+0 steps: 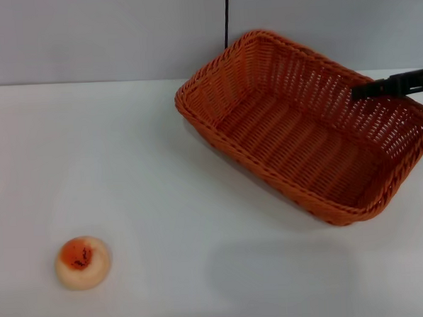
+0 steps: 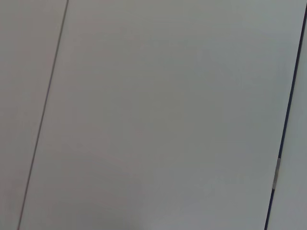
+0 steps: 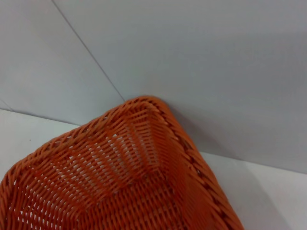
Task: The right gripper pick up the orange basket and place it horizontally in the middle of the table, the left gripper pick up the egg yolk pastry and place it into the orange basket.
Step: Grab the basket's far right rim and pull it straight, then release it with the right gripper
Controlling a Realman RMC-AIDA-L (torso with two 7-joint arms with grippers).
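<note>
The orange basket (image 1: 302, 129) sits on the white table (image 1: 162, 168) at the right, turned diagonally, with nothing inside. My right gripper (image 1: 367, 90) reaches in from the right edge as a black bar, its tip at the basket's far right wall. The right wrist view looks down on one corner of the orange basket (image 3: 124, 172) from close above. The egg yolk pastry (image 1: 83, 262), cream with an orange-red top, lies alone at the front left of the table. My left gripper is out of view; its wrist view shows only wall.
A grey panelled wall (image 1: 106, 36) with a dark vertical seam (image 1: 227, 16) stands behind the table. Bare white tabletop stretches between the pastry and the basket.
</note>
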